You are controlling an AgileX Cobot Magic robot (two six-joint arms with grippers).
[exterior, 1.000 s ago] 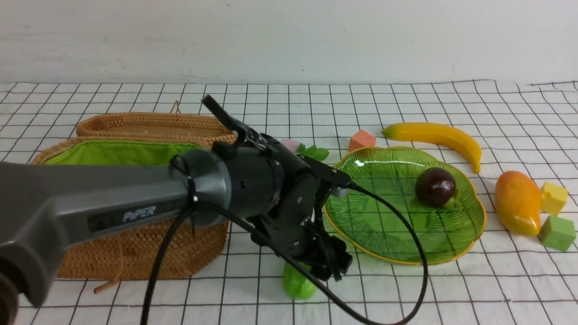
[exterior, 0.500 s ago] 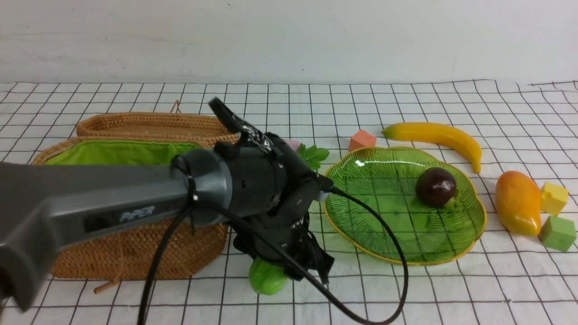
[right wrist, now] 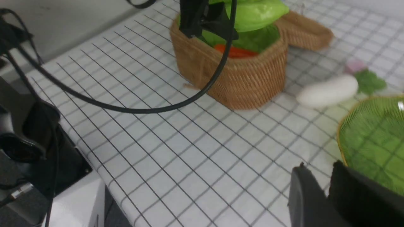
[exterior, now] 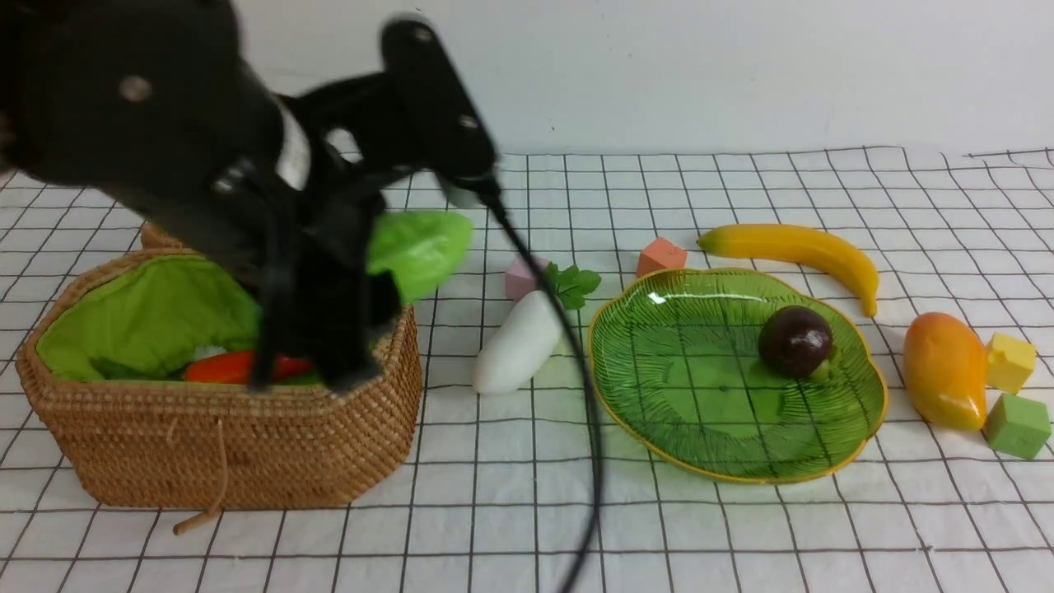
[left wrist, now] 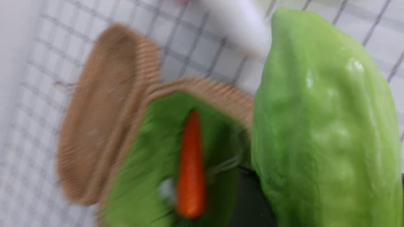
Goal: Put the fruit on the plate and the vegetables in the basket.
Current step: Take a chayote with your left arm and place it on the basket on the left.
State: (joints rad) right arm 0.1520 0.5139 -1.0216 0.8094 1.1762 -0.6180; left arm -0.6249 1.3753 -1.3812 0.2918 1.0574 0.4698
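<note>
My left gripper (exterior: pixel 375 263) is shut on the ridged light-green gourd (exterior: pixel 422 245) and holds it in the air above the right rim of the woven basket (exterior: pixel 222 445). The gourd fills the right part of the left wrist view (left wrist: pixel 325 126). The orange carrot (exterior: pixel 218 368) lies on the basket's green lining. The white radish (exterior: pixel 519 342) lies on the cloth between basket and green plate (exterior: pixel 700 412). The mangosteen (exterior: pixel 795 340) sits on the plate. The banana (exterior: pixel 790 247) and mango (exterior: pixel 943 369) lie beside the plate. My right gripper (right wrist: pixel 317 176) is partly open and empty.
The shallow woven lid (right wrist: pixel 306 31) lies behind the basket. Small cubes stand around: pink (exterior: pixel 523 276), orange (exterior: pixel 659 255), yellow (exterior: pixel 1009 361), green (exterior: pixel 1017 424). The left arm's black cable (exterior: pixel 589 428) hangs in front of the plate. The table's edge (right wrist: pixel 104 179) shows in the right wrist view.
My left gripper has lifted the gourd from the cloth in front of the plate and swung it up and left over the basket. The radish and carrot have come into view.
</note>
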